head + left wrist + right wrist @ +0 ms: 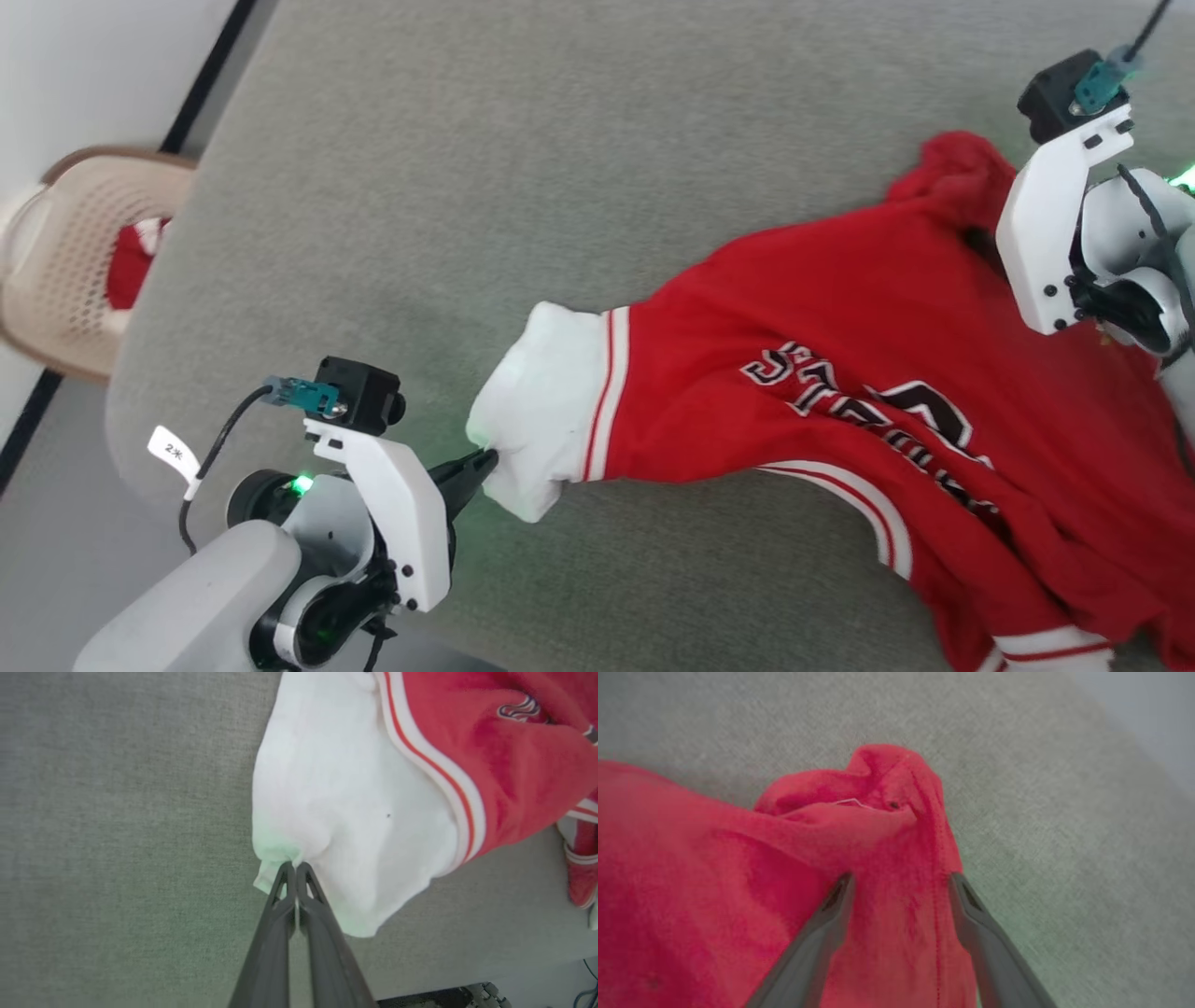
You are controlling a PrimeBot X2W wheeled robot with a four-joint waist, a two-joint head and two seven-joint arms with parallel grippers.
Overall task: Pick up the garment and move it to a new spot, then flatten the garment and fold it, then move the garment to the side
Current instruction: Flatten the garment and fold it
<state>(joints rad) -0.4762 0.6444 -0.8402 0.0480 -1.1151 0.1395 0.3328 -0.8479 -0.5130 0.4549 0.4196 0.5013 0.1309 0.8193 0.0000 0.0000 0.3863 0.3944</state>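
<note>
Cloth tension looks like the reason for this whole arrangement. The garment [840, 373] lies slantwise over the right part of the grey tabletop [467, 140], its red body rumpled and the black lettering skewed. One white sleeve [541, 401] is drawn out toward the near left corner.

The left gripper [485, 459] has its two dark fingers pressed fully together on the very edge of that sleeve's cuff. In the left wrist view a small pucker of white cloth gathers at the fingertips [286, 872], so the pinch is on a thin edge and not on a thick fold. I judge such a hold suits pulling the sleeve flat along the tabletop, and a hard tug could slip it.

The right gripper [901, 882] stands spread wide at the opposite end, its fingers straddling a bunched red fold near the stitched hem. Nothing is clamped, and I cannot tell whether the fingers touch the cloth. It seems set to close on that bunch, so that both arms can stretch the garment between them.

Flattening appears to be the step in hand, with folding not yet begun. Off the left edge stands a beige plastic basket [65, 243] with something red inside
</note>
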